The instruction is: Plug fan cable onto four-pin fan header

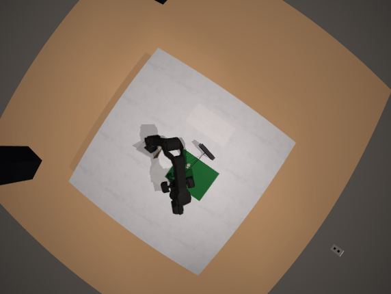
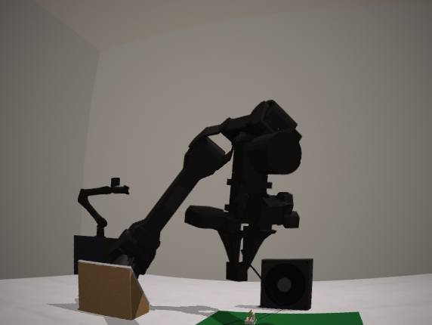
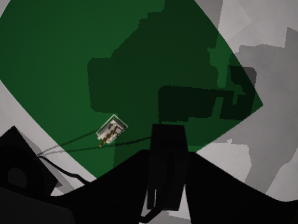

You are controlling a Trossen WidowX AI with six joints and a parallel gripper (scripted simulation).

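1. Closest to the exterior camera, the green board (image 1: 205, 181) (image 2: 321, 319) (image 3: 50, 60) lies flat on the bench (image 1: 239, 137) (image 2: 38, 291) (image 3: 237, 162). The pale fan header (image 1: 188, 165) (image 2: 250, 319) (image 3: 112, 127) stands up from it, its pins bare and unplugged.

2. The black plug (image 2: 236, 273) (image 3: 169, 137) is held in the air above the board, apart from the header and off to one side of it in the wrist view. The claw (image 2: 240, 261) (image 3: 166, 159) is closed on it, the fingers narrow and gripping. From above, the arm hides the plug.

3. The step in hand looks like the carry from pick-up to header. The next move calls for shifting the plug sideways over the pins, matching its turn to the header's slanted body, then lowering straight down. Pressing before the two line up could catch a pin or the header's wall. Full seating and letting go still lie ahead.

4. Behind, the cable (image 1: 202, 154) (image 2: 256, 272) (image 3: 75, 175) links the plug with the upright square fan (image 1: 206, 152) (image 2: 284, 284) (image 3: 17, 175); it should trail freely, without tugging the plug askew.

5. Farthest back, a second, smaller-looking arm (image 2: 87, 205) stands well apart from the work.
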